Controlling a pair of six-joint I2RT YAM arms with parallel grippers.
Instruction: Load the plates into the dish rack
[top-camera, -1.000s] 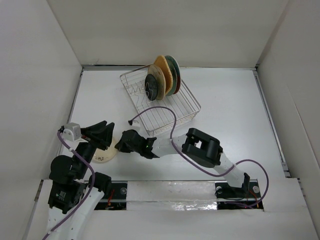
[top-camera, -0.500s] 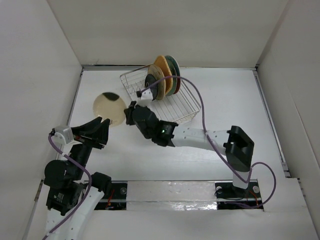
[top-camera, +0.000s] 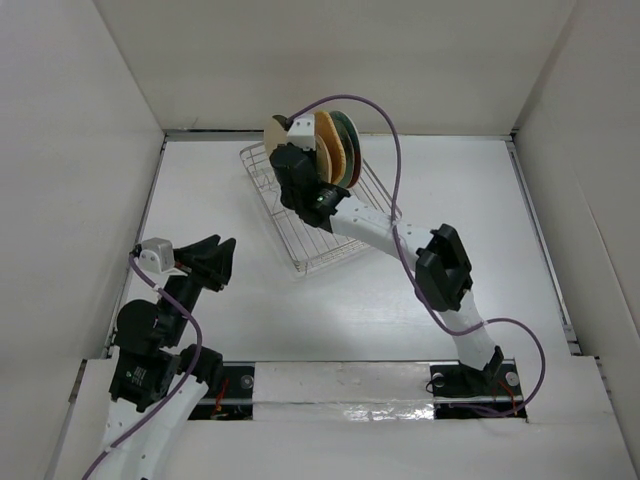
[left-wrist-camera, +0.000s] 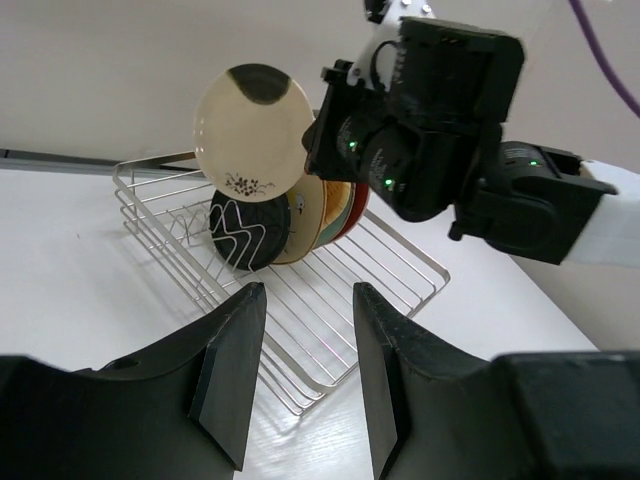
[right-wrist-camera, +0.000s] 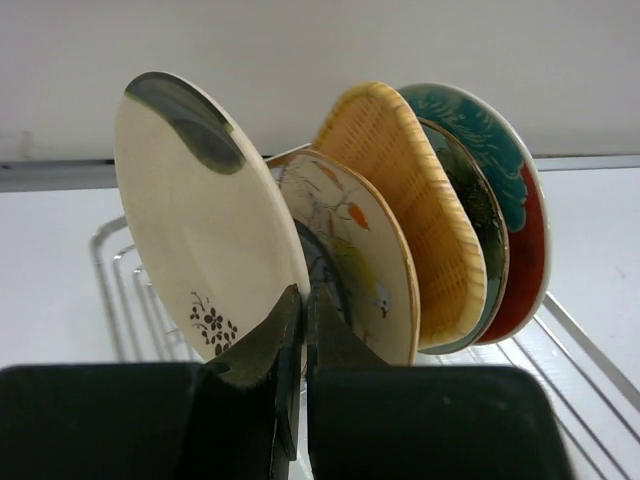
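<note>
"What's the biggest thing on the white table (top-camera: 480, 200)?"
"The wire dish rack (top-camera: 312, 246). It sits toward the back wall, skewed to the table's edges."
"And the arms?"
"The right gripper (right-wrist-camera: 304, 303) reaches over the rack's far left corner. Its fingers are pinched almost together on the lower rim of the cream plate with the dark smear (right-wrist-camera: 200, 210), held upright above the tines. The left gripper (left-wrist-camera: 308, 295) hovers well apart from the rack, half spread, holding nothing."
"What's racked?"
"Five plates on edge in a row: the woven bamboo plate (right-wrist-camera: 400, 190), the red-and-teal plate (right-wrist-camera: 518, 245), the green-rimmed plate (right-wrist-camera: 475, 210), the bird-painted plate (right-wrist-camera: 365, 270) and the small black zigzag plate (left-wrist-camera: 248, 232) in front."
</note>
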